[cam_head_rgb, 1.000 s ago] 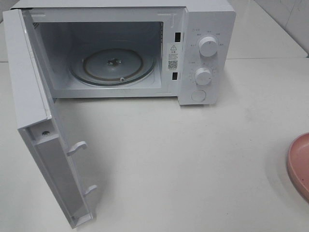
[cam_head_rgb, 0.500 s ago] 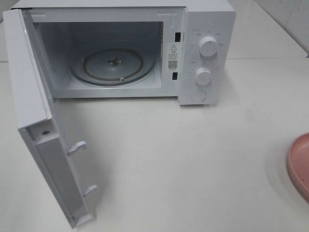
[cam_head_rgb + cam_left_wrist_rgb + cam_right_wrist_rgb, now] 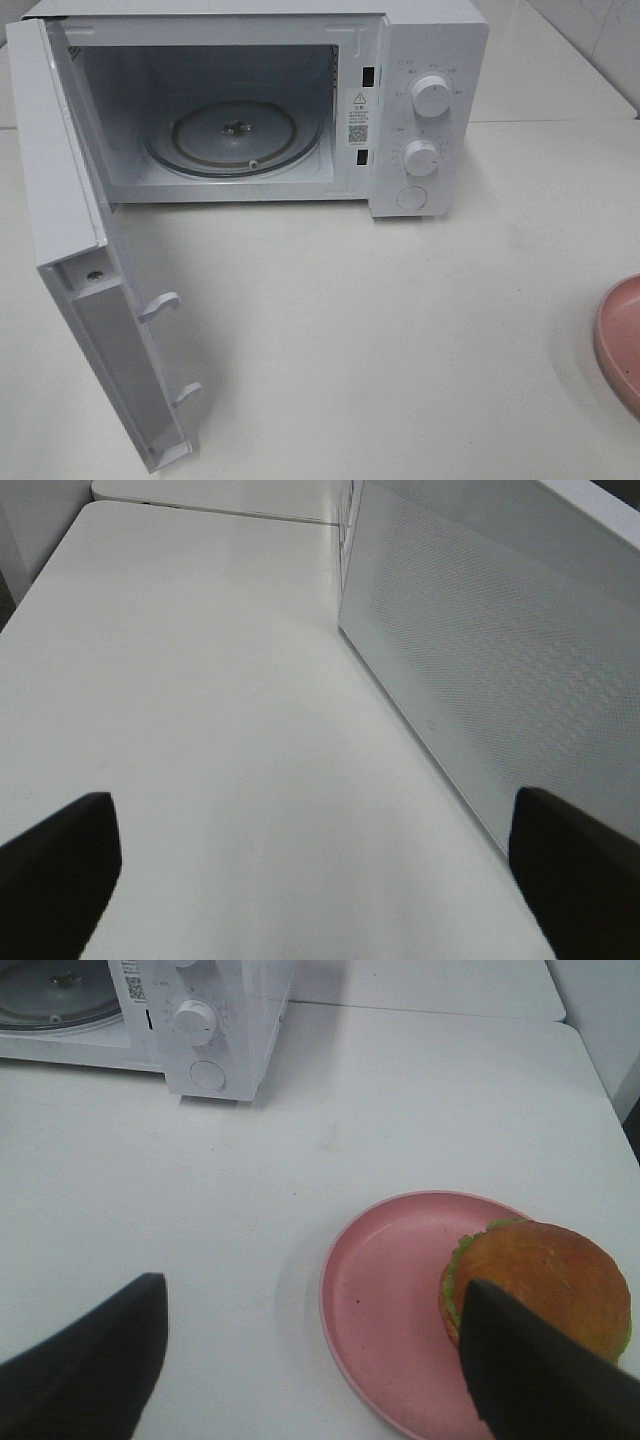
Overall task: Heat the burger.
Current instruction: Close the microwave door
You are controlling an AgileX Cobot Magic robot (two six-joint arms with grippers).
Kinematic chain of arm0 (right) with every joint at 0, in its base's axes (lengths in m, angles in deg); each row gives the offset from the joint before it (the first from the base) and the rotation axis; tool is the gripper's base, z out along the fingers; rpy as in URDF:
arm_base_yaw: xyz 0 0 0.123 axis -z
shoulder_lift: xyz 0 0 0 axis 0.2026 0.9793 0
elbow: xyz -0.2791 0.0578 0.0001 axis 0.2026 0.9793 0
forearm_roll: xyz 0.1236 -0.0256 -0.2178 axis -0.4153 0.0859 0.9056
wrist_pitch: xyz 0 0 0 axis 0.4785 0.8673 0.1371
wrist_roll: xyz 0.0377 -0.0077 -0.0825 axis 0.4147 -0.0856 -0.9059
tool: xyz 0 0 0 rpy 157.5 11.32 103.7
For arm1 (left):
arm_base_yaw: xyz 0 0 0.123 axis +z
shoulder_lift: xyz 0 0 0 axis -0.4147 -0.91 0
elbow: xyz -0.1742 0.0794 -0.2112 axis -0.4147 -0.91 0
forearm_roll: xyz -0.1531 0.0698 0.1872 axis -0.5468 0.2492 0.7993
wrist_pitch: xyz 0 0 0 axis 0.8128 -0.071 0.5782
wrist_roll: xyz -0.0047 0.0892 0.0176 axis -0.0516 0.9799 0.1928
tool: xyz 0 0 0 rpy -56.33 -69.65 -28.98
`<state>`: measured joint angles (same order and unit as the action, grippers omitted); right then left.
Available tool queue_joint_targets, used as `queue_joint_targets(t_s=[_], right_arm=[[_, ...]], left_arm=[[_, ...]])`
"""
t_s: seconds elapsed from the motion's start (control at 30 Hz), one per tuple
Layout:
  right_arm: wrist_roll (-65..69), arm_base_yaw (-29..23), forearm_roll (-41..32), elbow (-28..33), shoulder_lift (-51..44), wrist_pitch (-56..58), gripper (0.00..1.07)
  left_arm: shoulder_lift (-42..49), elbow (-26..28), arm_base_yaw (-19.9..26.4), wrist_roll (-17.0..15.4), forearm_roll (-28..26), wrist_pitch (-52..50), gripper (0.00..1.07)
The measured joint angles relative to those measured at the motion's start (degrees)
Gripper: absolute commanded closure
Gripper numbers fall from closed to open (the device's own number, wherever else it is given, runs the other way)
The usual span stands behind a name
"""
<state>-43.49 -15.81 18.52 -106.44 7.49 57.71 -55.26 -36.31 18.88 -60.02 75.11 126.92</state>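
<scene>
Two black grippers stand wide apart and hold nothing: the left gripper [image 3: 310, 880] beside the white microwave's open door [image 3: 480, 670], the right gripper [image 3: 310, 1360] over the round pink plate [image 3: 385, 1300], where the golden-brown burger [image 3: 545, 1280] sits near one rim.

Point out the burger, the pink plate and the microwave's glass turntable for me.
burger [image 3: 545, 1280]: right wrist view, on the top of the brown bun.
pink plate [image 3: 385, 1290]: right wrist view, on the bare inner surface beside the burger.
glass turntable [image 3: 205, 140]: exterior high view, on the glass disc inside the open microwave.
</scene>
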Motion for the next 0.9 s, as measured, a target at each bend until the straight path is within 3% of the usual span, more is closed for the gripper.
queue_joint_targets(t_s=[0.9], right_arm=[[0.0, 0.0, 0.0, 0.0, 0.0, -0.1, 0.31]], left_arm=[[0.0, 0.0, 0.0, 0.0, -0.1, 0.0, 0.09]])
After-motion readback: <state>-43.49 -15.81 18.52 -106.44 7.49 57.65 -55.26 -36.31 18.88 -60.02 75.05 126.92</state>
